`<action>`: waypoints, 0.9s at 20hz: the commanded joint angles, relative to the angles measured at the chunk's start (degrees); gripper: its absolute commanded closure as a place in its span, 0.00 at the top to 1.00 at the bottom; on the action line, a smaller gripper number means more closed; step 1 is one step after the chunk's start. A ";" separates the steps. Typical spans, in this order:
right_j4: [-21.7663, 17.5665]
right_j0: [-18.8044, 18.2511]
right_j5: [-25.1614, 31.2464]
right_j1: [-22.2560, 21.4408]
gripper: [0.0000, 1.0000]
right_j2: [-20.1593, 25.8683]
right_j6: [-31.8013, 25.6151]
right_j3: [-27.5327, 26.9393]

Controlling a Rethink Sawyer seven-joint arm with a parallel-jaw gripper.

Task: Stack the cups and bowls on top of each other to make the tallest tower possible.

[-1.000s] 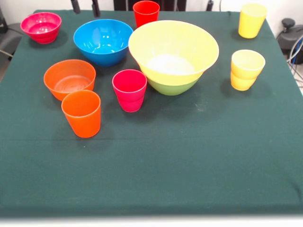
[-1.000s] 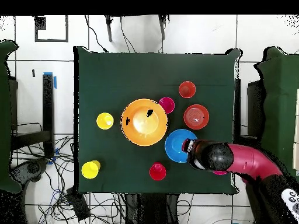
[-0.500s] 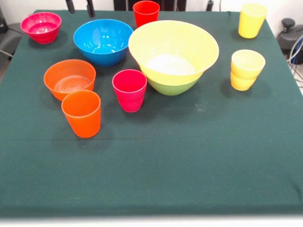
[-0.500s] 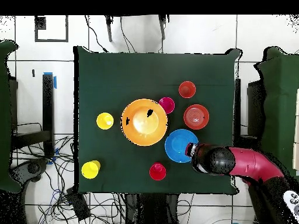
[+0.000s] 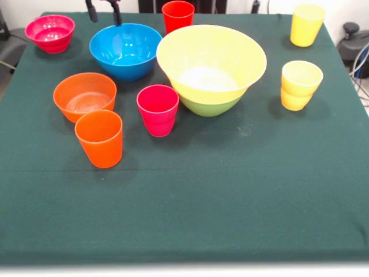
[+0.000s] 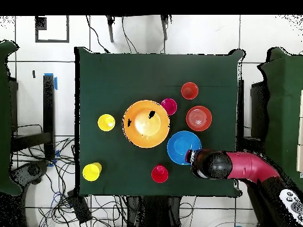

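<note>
My gripper point(image 5: 104, 12) shows only as two dark fingertips at the top edge, spread apart and empty, just above the far rim of the blue bowl point(image 5: 125, 50). In the overhead view the arm's head point(image 6: 208, 165) sits at the blue bowl's point(image 6: 181, 146) edge. The tower is the very large yellow bowl point(image 5: 211, 60) nested in the green bowl point(image 5: 210, 107). Loose on the cloth are the magenta bowl point(image 5: 50, 33), orange bowl point(image 5: 85, 95), orange cup point(image 5: 100, 138), magenta cup point(image 5: 158, 109), red cup point(image 5: 177, 15) and two yellow cups point(image 5: 306, 24) point(image 5: 300, 85).
The green cloth point(image 5: 230, 196) covers the whole table. The red arm point(image 6: 251, 167) reaches in from the right side in the overhead view and hides the magenta bowl there. Cables lie on the floor around the table.
The fingertips have come lower into the front view and shifted slightly right, closer to the blue bowl's far rim. Bowls and cups have not moved.
</note>
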 commanded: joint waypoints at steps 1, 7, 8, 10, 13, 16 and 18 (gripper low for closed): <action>-6.68 1.55 -3.90 4.93 1.00 2.41 -8.01 -1.55; -8.95 0.11 -5.16 6.31 1.00 2.06 -7.61 -1.36; -8.93 -0.13 -4.94 5.96 1.00 2.13 -7.58 -0.97; -9.35 -0.67 -5.47 5.39 1.00 2.12 -7.30 -0.14; -9.60 -2.14 -5.71 4.70 1.00 2.41 -7.85 0.91; -8.75 -5.52 -6.35 0.37 1.00 2.82 -8.21 5.66; -8.87 -5.81 -7.02 -0.57 1.00 2.72 -7.31 7.06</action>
